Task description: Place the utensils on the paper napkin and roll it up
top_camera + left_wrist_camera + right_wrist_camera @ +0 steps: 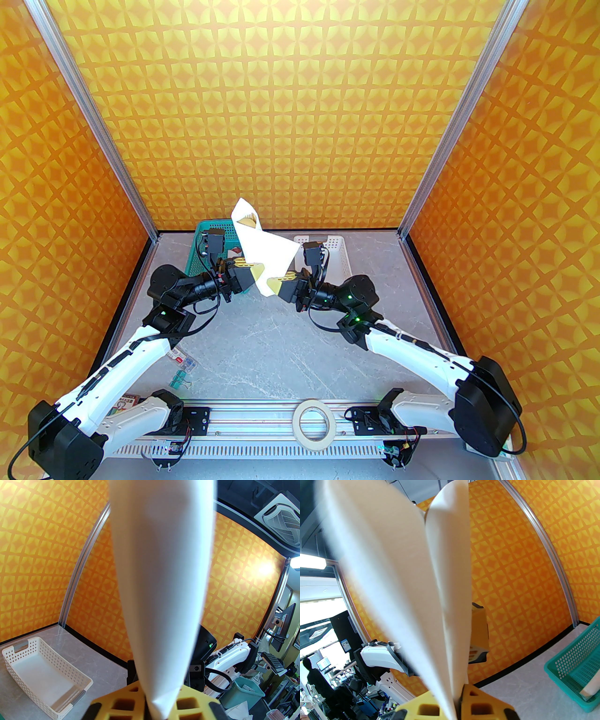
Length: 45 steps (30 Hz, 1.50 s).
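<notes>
**Status of assembly**

- The paper napkin [265, 251] is off the bench [281, 337]. It is held in the air between the two arms, above the far middle of the surface. It is loosely rolled into a cone, with the narrow tip low and toward the arms and the wide mouth high and tilted toward the back wall.
- The utensils [247, 219] are inside the roll. Only a tan wooden end shows in the open mouth at the top, and spoon and fork cannot be told apart there.
- The left end effector [253, 273] is closed on the paper napkin near its lower end. In the left wrist view the white paper [161, 573] runs down between the yellow fingers [121, 705] and is pinched there.
- The right end effector [276, 283] is closed on the paper napkin at the tip. In the right wrist view the sheet [398, 573] narrows into the gap between the yellow pads [482, 707].
- The two end effectors sit just beside each other, one on either side of the tip.

**Surroundings**

- A green basket [201, 234] stands at the far left of the bench, behind the left wrist. In the right wrist view a white roll [589, 688] lies inside it.
- A white basket [340, 255] stands at the far right.
- A roll of tape [313, 424] rests on the rail between the arm bases.
- Green binder clips [180, 378] lie near the left arm.
</notes>
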Each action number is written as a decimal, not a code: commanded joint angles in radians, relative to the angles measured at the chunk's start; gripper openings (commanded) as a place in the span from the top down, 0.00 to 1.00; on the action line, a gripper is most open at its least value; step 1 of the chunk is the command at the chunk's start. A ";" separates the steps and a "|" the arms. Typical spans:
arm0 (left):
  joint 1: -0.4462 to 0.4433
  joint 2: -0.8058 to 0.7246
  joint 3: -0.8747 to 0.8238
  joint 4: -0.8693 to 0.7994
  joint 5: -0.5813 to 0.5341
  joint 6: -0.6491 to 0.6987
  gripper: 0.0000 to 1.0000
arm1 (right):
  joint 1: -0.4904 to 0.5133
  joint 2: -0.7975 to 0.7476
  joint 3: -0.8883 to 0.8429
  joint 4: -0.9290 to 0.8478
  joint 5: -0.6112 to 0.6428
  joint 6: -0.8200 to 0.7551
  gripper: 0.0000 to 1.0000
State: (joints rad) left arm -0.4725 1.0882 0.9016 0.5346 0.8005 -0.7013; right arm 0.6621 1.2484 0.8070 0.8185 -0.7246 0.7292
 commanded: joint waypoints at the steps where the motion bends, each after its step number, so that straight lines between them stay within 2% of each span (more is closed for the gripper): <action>1: -0.006 0.001 0.039 0.031 0.005 -0.001 0.95 | 0.008 -0.041 0.006 -0.104 -0.004 -0.059 0.94; 3: -0.007 0.001 0.041 0.033 0.005 -0.002 1.00 | 0.008 -0.062 0.010 -0.156 0.001 -0.086 0.84; 6: -0.006 -0.003 0.041 0.034 0.005 -0.004 1.00 | -0.006 -0.103 0.009 -0.236 0.004 -0.122 0.67; 13: -0.006 -0.018 0.031 0.010 0.005 0.020 1.00 | -0.146 -0.195 0.044 -0.271 -0.070 -0.092 0.26; 16: -0.008 -0.021 0.022 0.007 0.005 0.023 1.00 | -0.163 -0.193 0.131 -0.342 -0.097 -0.145 0.16; 19: -0.016 -0.023 0.019 0.008 0.005 0.025 1.00 | -0.173 -0.173 0.220 -0.413 -0.101 -0.207 0.13; 24: -0.024 -0.027 0.018 0.000 0.008 0.032 1.00 | -0.180 -0.128 0.305 -0.391 -0.105 -0.211 0.14; 29: -0.030 -0.031 0.020 -0.004 0.011 0.040 1.00 | -0.181 -0.102 0.332 -0.385 -0.101 -0.203 0.29; 34: -0.040 -0.027 0.025 -0.007 0.015 0.047 1.00 | -0.183 -0.099 0.326 -0.368 -0.082 -0.189 0.52; 40: -0.045 -0.025 0.025 -0.019 0.016 0.057 1.00 | -0.187 -0.097 0.336 -0.340 -0.095 -0.164 0.55; 45: -0.046 -0.025 0.026 -0.019 0.016 0.057 1.00 | -0.194 -0.101 0.331 -0.341 -0.095 -0.161 0.66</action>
State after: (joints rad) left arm -0.5117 1.0779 0.9089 0.5266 0.8070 -0.6685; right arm 0.4755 1.1530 1.1172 0.4561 -0.8131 0.5533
